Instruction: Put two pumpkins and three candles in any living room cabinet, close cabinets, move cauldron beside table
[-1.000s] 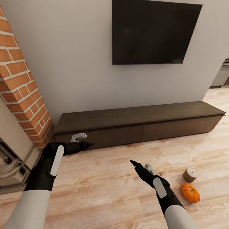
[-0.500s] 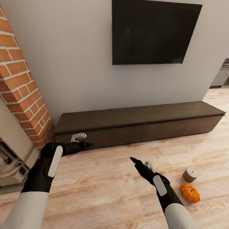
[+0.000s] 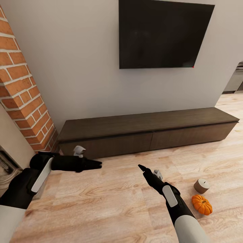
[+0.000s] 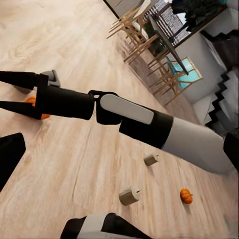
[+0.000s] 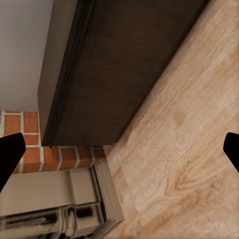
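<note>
The long dark brown cabinet (image 3: 148, 130) stands shut against the wall, and its corner (image 5: 124, 74) fills much of the right wrist view. On the floor at the right lie one orange pumpkin (image 3: 201, 204) and a beige candle (image 3: 201, 185). My right gripper (image 3: 139, 166) hovers open over the floor, left of them. My left gripper (image 3: 98, 164) is open, low in front of the cabinet's left end. The left wrist view looks past my right gripper (image 4: 7, 92) to that pumpkin (image 4: 31, 100), two candles (image 4: 129, 195) (image 4: 151, 159) and a second pumpkin (image 4: 186, 195). The cauldron is out of view.
A black TV (image 3: 165, 35) hangs above the cabinet. A brick fireplace column (image 3: 23, 91) rises at the left, with its pale surround (image 5: 74, 194) near the cabinet's end. Wooden dining chairs (image 4: 144, 40) stand far across the room. Wood floor (image 3: 111, 202) stretches between my arms.
My left arm has dropped lower and swung out from the cabinet front, its tip now a little farther right. The right arm has barely moved.
</note>
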